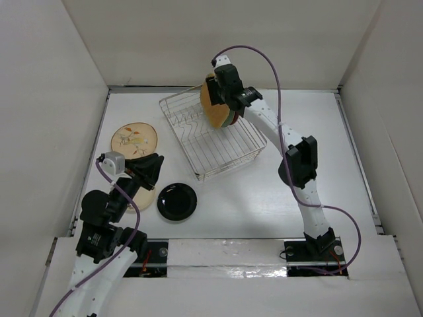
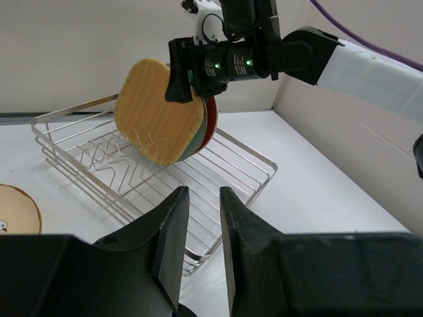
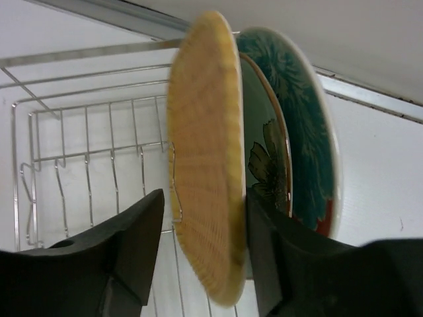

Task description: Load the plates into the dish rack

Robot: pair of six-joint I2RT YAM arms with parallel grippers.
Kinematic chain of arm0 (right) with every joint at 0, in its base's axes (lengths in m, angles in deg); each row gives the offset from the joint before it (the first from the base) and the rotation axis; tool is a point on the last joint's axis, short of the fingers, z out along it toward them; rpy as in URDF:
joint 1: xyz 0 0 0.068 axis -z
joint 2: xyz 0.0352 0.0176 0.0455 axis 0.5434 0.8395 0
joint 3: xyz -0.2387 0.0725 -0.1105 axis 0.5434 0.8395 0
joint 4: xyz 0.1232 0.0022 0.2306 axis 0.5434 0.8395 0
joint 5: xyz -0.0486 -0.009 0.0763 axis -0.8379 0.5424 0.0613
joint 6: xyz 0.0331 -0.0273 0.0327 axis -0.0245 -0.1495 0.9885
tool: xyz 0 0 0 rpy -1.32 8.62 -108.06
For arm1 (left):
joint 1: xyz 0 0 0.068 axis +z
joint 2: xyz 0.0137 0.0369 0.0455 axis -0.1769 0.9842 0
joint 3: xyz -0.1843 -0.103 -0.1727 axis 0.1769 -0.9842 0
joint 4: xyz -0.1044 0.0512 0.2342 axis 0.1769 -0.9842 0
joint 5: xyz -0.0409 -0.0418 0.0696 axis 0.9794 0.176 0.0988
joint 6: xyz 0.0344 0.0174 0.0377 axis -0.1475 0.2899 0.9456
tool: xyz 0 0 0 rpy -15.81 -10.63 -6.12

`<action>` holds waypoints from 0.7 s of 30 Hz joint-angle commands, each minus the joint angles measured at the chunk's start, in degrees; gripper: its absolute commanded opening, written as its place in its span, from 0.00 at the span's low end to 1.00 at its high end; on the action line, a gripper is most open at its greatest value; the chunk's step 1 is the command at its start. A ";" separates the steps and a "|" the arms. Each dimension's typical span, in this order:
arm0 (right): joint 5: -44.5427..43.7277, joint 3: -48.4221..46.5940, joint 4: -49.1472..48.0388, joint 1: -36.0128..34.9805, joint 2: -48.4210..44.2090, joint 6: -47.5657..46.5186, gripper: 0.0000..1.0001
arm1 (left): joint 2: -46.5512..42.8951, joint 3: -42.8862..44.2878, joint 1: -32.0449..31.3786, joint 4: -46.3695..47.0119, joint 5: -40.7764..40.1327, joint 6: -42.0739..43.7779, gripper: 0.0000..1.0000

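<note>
The bamboo-coloured plate (image 1: 213,105) stands on edge at the back of the silver wire dish rack (image 1: 218,148), with a pale green plate (image 3: 264,145) and a teal patterned plate (image 3: 297,125) right behind it. My right gripper (image 3: 206,197) straddles the bamboo plate (image 3: 205,145). Its jaws are open, with a clear gap on the left side. A glossy black plate (image 1: 176,201) and a tan floral plate (image 1: 134,140) lie flat on the table. My left gripper (image 1: 153,173) hovers between them, slightly open and holding nothing. It partly covers a cream plate (image 1: 142,198).
White walls enclose the table on three sides. In the left wrist view the rack's (image 2: 86,152) empty tines lie ahead of my left gripper (image 2: 203,191), and the right arm (image 2: 264,56) reaches over the rack's far corner.
</note>
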 commanded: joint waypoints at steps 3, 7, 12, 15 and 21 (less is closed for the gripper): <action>0.92 2.31 -9.46 -0.66 -4.63 1.28 0.75 | 2.85 0.28 1.19 3.01 -1.67 -1.40 0.24; 3.91 2.30 -9.90 -1.18 -7.96 2.77 0.84 | 5.48 0.54 2.60 3.81 -2.89 -3.51 0.30; 5.05 11.07 -14.90 -3.47 -18.32 3.83 0.86 | 9.44 2.47 2.60 3.02 -7.01 -5.62 0.35; 5.75 24.42 -19.47 -6.10 -29.36 4.97 0.83 | 13.13 4.32 2.60 1.61 -10.53 -7.90 0.37; 7.77 59.31 -37.65 -9.88 -50.40 14.19 0.00 | 24.02 7.13 2.60 2.57 -15.11 -12.83 0.47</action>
